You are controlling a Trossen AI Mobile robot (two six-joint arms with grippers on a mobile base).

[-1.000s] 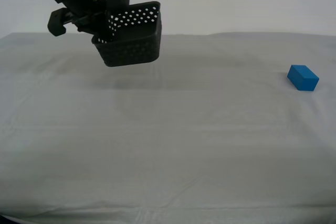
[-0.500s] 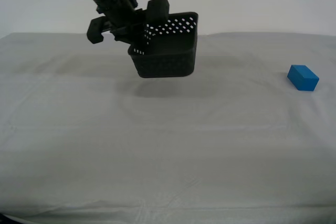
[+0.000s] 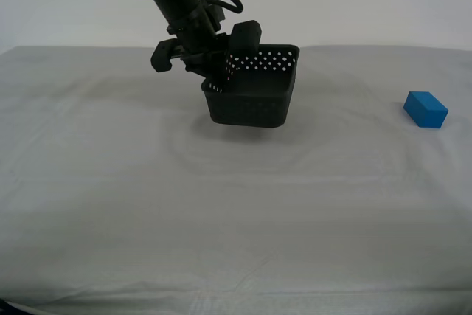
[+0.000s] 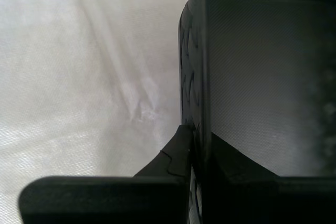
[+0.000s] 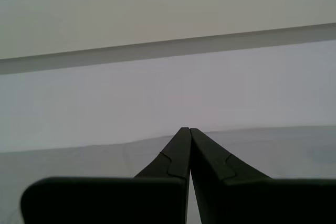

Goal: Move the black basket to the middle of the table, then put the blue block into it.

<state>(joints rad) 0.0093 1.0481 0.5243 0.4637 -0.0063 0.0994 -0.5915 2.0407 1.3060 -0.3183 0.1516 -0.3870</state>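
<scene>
My second gripper is shut on the wall of the black basket and holds it tilted, low over the table, a little toward the exterior view's left of the middle. In the second wrist view the basket's wall runs between the jaws of my second gripper. The blue block lies on the cloth at the exterior view's far right, away from the basket. My first gripper is shut and empty, facing the wall above the table; it does not show in the exterior view.
The white-grey cloth has slight wrinkles around the basket. A plain wall stands behind the table's far edge. Bare cloth lies between the basket and the block and toward the table's front edge.
My second gripper has carried the basket toward the exterior view's right and down, closer to the cloth. The blue block has not moved.
</scene>
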